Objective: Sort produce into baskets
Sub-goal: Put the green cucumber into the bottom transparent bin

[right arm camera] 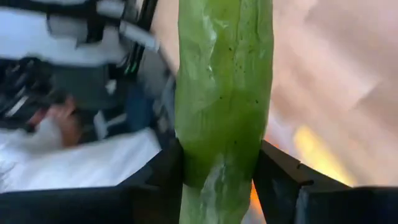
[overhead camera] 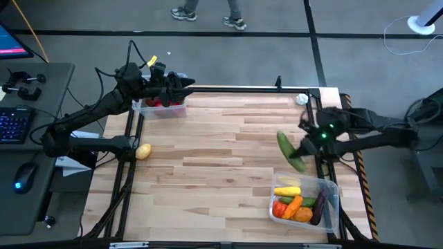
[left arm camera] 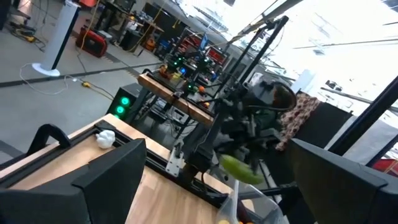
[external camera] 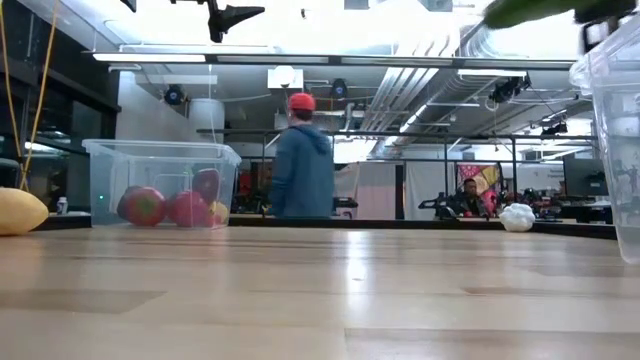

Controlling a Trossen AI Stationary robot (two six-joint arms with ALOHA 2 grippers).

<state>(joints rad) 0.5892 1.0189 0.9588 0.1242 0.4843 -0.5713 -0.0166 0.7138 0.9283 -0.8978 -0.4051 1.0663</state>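
The right gripper point(overhead camera: 302, 146), clamped on the cucumber point(overhead camera: 290, 151) just above the vegetable basket point(overhead camera: 331, 207), should centre over that tub before releasing, while the open-fingered left gripper point(overhead camera: 185, 84) waits over the fruit basket point(overhead camera: 160, 109).

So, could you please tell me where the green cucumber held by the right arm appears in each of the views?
High view: cucumber right of centre, above the near basket.
Low view: cucumber at the top right edge, over that basket's wall.
Left wrist view: cucumber low, right of centre, blurred.
Right wrist view: cucumber fills the centre, gripped by the right end effector.
Shared landmark: the white garlic.
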